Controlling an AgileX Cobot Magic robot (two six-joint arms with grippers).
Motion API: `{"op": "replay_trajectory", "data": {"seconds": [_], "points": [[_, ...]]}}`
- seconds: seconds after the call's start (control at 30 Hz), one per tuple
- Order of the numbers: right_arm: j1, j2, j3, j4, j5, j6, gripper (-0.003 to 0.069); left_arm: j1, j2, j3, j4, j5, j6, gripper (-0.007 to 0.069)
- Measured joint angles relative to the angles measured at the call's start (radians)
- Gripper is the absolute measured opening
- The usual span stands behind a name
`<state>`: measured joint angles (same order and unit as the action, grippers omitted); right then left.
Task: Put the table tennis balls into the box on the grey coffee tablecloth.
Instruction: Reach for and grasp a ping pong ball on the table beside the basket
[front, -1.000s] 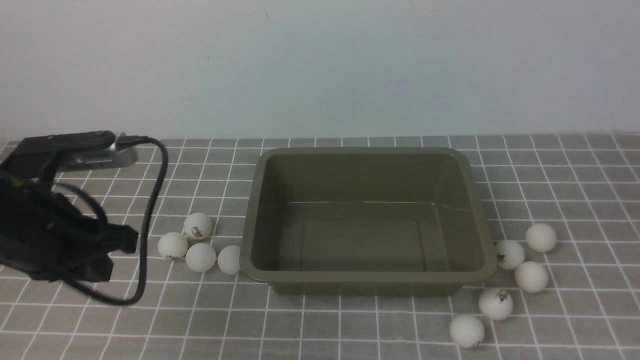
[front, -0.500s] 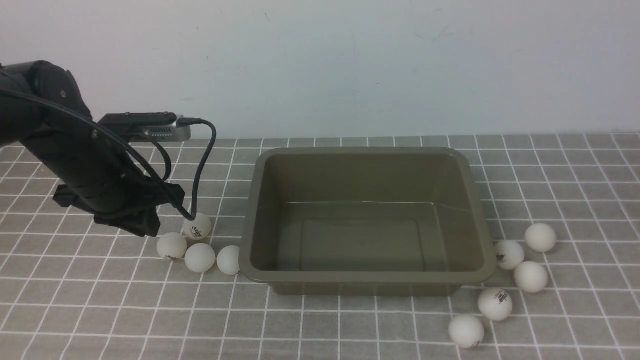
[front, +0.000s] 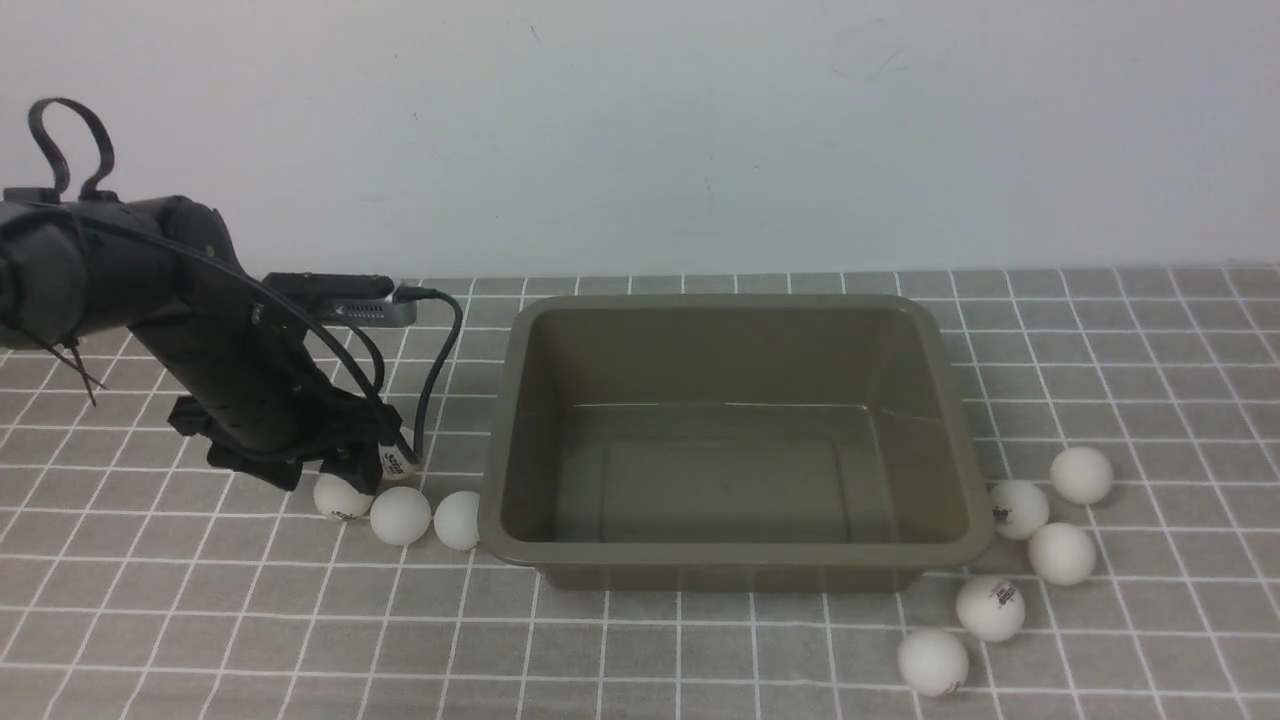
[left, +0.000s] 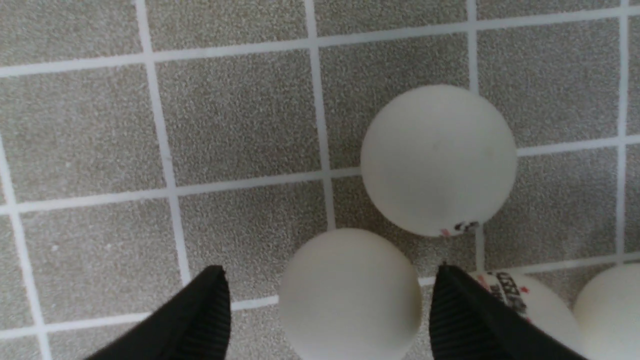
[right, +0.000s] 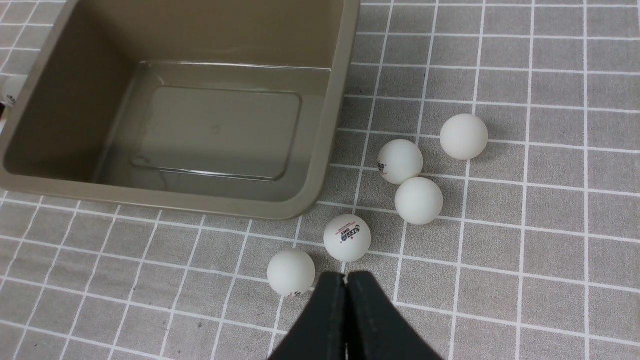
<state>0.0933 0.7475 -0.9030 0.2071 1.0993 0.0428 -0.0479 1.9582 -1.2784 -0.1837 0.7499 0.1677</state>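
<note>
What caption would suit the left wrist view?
Open left gripper straddles one table tennis ball on the grey grid tablecloth.

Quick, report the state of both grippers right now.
Left gripper: open, astride a ball, not gripping it.
Right gripper: shut, holding nothing.

The black left gripper (left: 330, 272) is now advanced from the far left and lowered, fingers spread, astride one small matte white table tennis ball (left: 350, 295).
</note>
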Motion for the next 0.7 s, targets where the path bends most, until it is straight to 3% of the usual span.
{"op": "replay_trajectory", "data": {"seconds": [0.13,0.23,0.3,0.43,0.53,0.6,0.7], "points": [[0.000,0.000,0.000,0.000,-0.001,0.000,-0.0010,0.000,0.027,0.000,0.000,0.000,0.000,0.0440],[0.000,0.000,0.000,-0.006,-0.002,0.000,-0.0010,0.000,0.032,-0.001,0.003,0.002,0.000,0.0347],[0.000,0.000,0.000,-0.031,-0.002,0.000,-0.0010,0.000,0.028,-0.007,0.024,0.018,-0.005,0.0353],[0.000,0.003,0.000,-0.133,0.000,0.047,-0.0010,0.000,0.006,-0.046,0.087,0.120,-0.025,0.0353],[0.001,0.055,0.000,-0.332,0.010,0.195,-0.0010,0.000,-0.057,-0.131,0.122,0.256,-0.038,0.0353],[0.001,0.116,0.000,-0.422,0.013,0.253,-0.0010,-0.003,-0.106,-0.179,0.090,0.302,-0.039,0.0353],[0.001,0.203,0.000,-0.447,0.004,0.278,-0.0010,-0.030,-0.163,-0.220,0.005,0.327,-0.013,0.0353]]}}
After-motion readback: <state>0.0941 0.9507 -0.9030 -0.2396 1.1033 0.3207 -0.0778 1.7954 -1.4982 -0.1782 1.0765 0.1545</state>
